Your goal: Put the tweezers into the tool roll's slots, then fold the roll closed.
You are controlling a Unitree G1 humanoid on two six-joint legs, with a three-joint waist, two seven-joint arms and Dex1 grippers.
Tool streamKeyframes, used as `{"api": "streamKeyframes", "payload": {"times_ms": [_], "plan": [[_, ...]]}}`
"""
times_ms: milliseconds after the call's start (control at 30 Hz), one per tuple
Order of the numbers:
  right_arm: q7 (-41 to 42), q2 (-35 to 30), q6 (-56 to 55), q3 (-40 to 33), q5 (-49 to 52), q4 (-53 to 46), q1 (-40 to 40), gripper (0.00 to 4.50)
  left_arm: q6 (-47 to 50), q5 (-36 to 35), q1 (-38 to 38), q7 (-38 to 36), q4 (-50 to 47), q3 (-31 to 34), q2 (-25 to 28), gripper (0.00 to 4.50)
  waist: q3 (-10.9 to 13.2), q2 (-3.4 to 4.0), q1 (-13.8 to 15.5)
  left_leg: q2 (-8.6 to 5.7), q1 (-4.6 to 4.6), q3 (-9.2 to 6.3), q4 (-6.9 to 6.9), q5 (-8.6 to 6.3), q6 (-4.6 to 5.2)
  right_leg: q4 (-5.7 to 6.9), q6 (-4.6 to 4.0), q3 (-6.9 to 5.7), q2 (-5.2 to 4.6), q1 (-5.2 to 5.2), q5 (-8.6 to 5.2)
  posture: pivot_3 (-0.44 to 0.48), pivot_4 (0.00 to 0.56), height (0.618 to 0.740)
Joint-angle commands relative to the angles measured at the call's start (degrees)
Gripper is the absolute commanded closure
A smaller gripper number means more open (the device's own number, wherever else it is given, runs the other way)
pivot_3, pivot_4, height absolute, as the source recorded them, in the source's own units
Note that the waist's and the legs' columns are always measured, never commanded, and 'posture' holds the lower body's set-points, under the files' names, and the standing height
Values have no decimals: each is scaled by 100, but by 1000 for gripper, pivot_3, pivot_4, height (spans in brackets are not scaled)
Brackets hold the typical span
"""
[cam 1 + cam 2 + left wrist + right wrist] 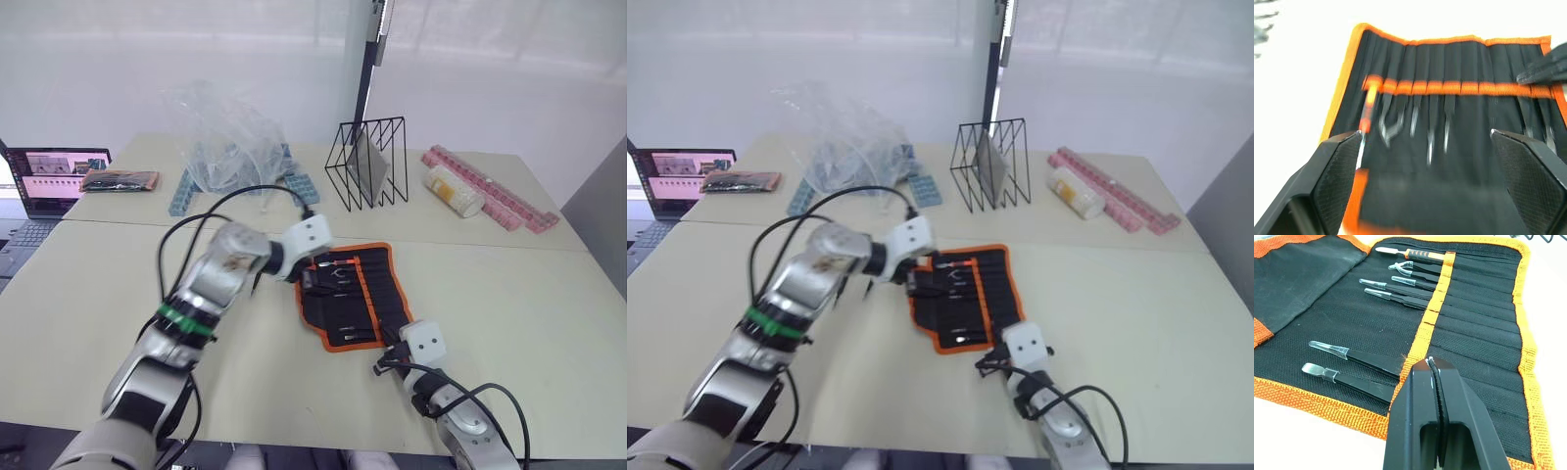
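The tool roll (364, 294) lies unfolded on the table, black with orange edging. Several tweezers (1396, 296) sit tucked in its slots (1474, 313), their capped tips sticking out, beside an orange-handled tool (1420, 254). My left gripper (309, 279) hovers open over the roll's left edge, its fingers (1337, 166) spread wide across the row of tweezers (1430, 132). At the roll's near right corner is my right gripper (384, 364), shut with nothing held. Its tip (1432, 363) rests over the orange strip.
A black wire rack (370, 162) stands behind the roll. A crumpled clear plastic bag (225, 147) and blue strips (181, 196) are at the back left. A jar (453, 191) and pink strips (490, 186) lie at the back right. A laptop (54, 181) sits far left.
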Motion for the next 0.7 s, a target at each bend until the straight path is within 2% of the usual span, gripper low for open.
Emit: {"api": "streamKeyframes", "payload": {"times_ms": [33, 133, 167, 300, 433, 533, 700], "plan": [[118, -101, 313, 5, 9, 479, 31, 4500, -378, -254, 686, 306, -499, 764, 394, 19, 0, -1, 3, 0, 1, 0, 1, 0, 0, 2, 0, 0, 0, 1, 0, 0, 150, 720], [199, -164, 299, -33, 38, 552, -59, 4500, -574, -428, 1563, 546, -773, 1431, 754, 19, 0, -4, 23, 1, 5, 0, 6, 0, 0, 4, 0, 0, -1, 4, 0, 0, 150, 720], [241, -199, 295, -41, 50, 586, -103, 4500, -577, -573, 1952, 654, -926, 1852, 823, 19, 1, -5, 21, 1, 6, 0, 6, 0, 0, 3, 0, 0, -1, 3, 0, 0, 150, 720], [397, -314, 249, -104, 111, 702, -191, 4500, -668, -873, 3240, 938, -1539, 2890, 1003, 19, 4, -13, 39, 4, 5, 3, 5, 0, -1, 2, -2, 0, -4, 2, -1, 0, 150, 720], [540, -411, 206, -155, 160, 815, -264, 4500, -749, -1317, 4686, 1157, -2204, 4238, 792, 19, 3, -22, 35, 8, 8, 7, 2, -1, -2, 1, -11, -1, -8, 3, -6, 0, 150, 720], [632, -460, 164, -191, 184, 910, -304, 4500, -858, -1632, 5790, 1292, -2538, 5211, 404, 19, 2, -32, 40, 8, 11, 8, 1, -1, -2, -3, -45, -2, -14, 7, -25, 0, 150, 720], [735, -503, 121, -235, 213, 1004, -350, 4500, -1279, -1893, 7113, 1539, -2852, 5965, -288, 19, 3, -50, 61, 7, 36, 11, 2, -3, -5, -30, -49, -3, -23, 8, -28, 0, 150, 720]]}}
